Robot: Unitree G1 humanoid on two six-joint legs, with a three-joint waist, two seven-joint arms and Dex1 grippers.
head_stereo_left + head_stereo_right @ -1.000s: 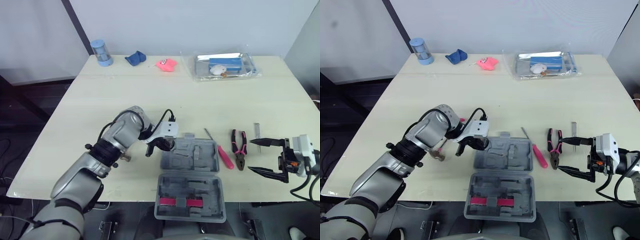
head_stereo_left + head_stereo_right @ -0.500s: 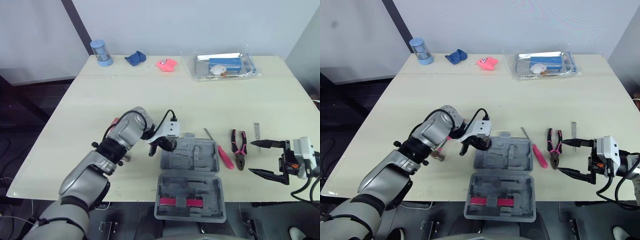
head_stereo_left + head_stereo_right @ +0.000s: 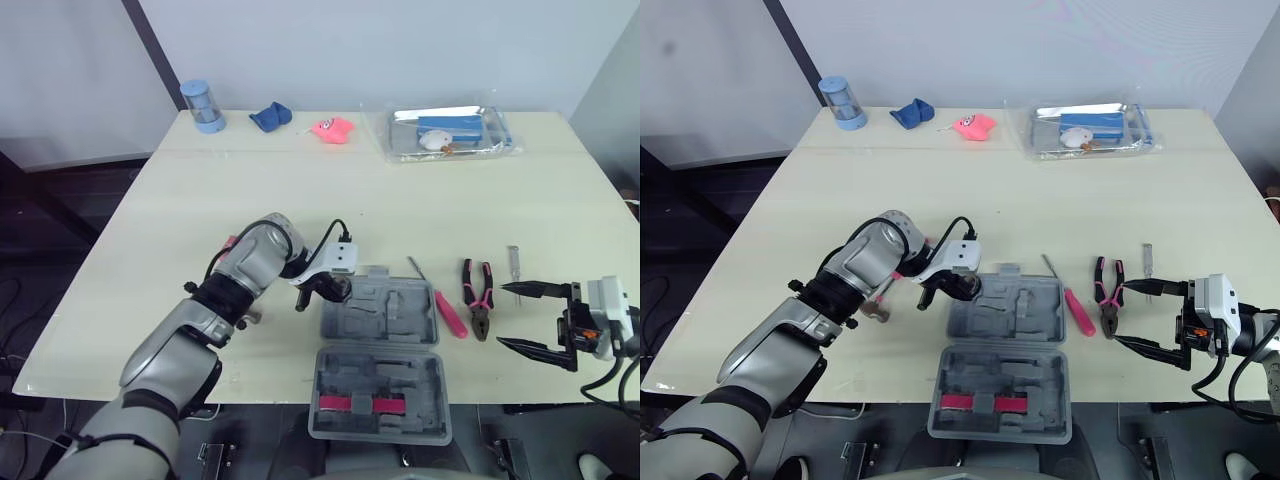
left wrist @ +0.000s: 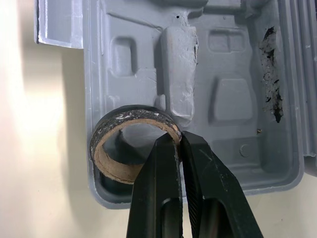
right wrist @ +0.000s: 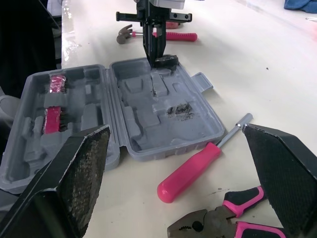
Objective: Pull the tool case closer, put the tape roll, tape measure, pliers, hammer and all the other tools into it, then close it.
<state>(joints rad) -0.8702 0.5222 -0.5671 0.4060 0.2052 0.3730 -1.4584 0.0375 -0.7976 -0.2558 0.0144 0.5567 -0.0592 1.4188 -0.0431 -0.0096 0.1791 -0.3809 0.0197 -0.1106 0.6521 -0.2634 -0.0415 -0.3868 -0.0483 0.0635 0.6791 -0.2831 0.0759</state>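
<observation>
Pink screwdriver (image 3: pixel 446 309) between case (image 3: pixel 402 312) and pliers (image 3: pixel 479 301)

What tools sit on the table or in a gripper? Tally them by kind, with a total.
Tape roll: 1
Hammer: 1
Screwdriver: 1
Pliers: 1
Small metal tool: 1
Tape measure: 1
Total: 6

Left jaws with the tape roll (image 4: pixel 131 118) a touch farther over the tool case (image 3: pixel 400 320); right jaws unmoved.

Tape roll (image 4: pixel 130 115) in tool case (image 3: pixel 402 298) — screwdriver (image 3: pixel 448 312), pliers (image 3: pixel 478 301) to its right.
</observation>
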